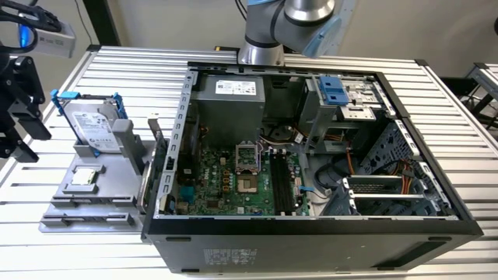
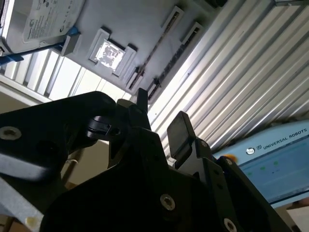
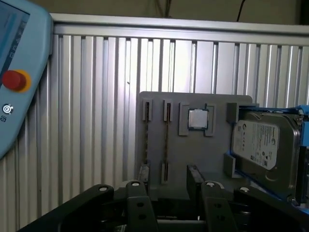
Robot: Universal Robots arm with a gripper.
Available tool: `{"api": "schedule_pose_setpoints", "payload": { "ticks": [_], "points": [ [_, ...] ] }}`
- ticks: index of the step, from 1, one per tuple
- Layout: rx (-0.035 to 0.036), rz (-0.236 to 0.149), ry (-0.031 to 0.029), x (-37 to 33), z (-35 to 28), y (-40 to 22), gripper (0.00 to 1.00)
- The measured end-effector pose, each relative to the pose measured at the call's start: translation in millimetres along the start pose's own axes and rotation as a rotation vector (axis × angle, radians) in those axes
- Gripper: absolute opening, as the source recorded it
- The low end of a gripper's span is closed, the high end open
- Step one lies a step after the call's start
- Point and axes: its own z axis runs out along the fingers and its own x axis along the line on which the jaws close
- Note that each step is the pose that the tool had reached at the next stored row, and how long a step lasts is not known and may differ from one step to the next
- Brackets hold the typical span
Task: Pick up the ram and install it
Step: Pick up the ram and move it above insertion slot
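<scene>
The ram [image 3: 166, 141] stands on edge in a slot of the grey fixture [image 3: 212, 159], held by a slot block at each end. It lies just ahead of the end effector [image 3: 166, 186], in line with the gap between the fingers [image 3: 136, 205]; the end effector is open, holds nothing and is apart from the ram.

Risks, as a judgement:
- The ram presents only a thin edge; a small sideways offset may put one finger on a slot block or into the neighbouring slot [image 3: 145, 140] instead of on the board.
- A shallow or off-centre grip may let the board tilt and bind in the blocks on lifting.
- A tilted board is unlikely to seat squarely in the memory slots [image 1: 280, 185].

Surroundings:
- The processor chip [image 3: 197, 118] sits in its recess just beside the ram, on the side away from the neighbouring slot.
- The hard drive [image 3: 263, 145] in its blue frame [image 3: 301, 110] stands beyond the chip, well to one side of the end effector.
- The teach pendant [image 3: 17, 72] lies on the counter [image 3: 96, 106] well off to the other side.
- In the exterior view the computer case [image 1: 311, 227] lies open beside the fixture; its side wall [image 1: 167, 163] stands between the fixture and the memory slots, and cables [image 1: 330, 175] crowd the board near those slots.
</scene>
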Motion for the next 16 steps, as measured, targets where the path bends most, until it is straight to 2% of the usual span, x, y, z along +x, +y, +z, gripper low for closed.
{"api": "schedule_pose_setpoints", "payload": {
  "ticks": [5,11,16],
  "points": [
    [0.0002,0.0,0.0002,0.1,6.2,-0.1,1.0],
    [0.0001,0.0,0.0003,0.1,7.0,-0.1,1.0],
    [0.0002,0.001,0.0005,0.3,13.4,-0.3,1.0]
  ]
}}
